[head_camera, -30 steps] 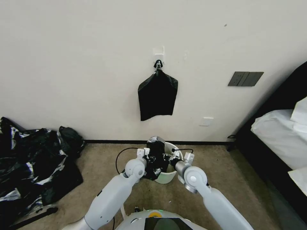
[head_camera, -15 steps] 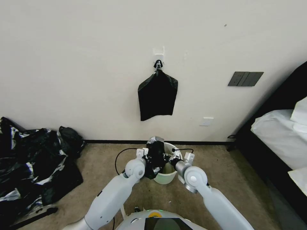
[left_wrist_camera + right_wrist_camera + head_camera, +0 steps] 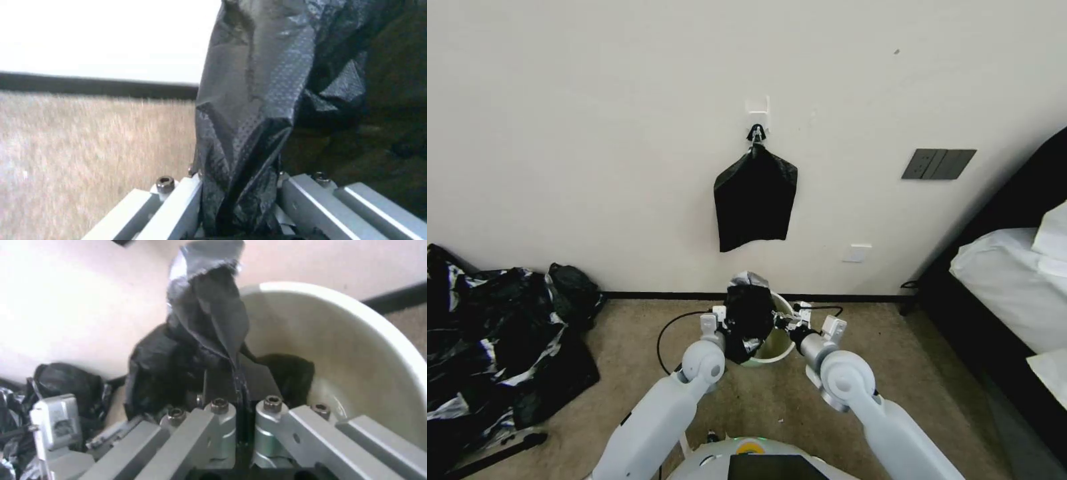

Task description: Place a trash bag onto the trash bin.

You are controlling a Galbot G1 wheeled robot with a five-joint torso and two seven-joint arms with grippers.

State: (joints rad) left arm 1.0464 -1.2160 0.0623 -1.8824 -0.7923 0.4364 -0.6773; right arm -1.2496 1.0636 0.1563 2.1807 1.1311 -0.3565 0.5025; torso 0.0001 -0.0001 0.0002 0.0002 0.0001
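Gripping trash bag (image 3: 748, 313) from both sides: left end effector (image 3: 240, 196) clamped on bunched plastic, right end effector (image 3: 240, 413) pinched thin fold of same bag. Bag was held crumpled over near-left rim of trash bin (image 3: 781, 347), partly hanging outside. Bin stood on carpet (image 3: 627, 360) near wall, interior visible.
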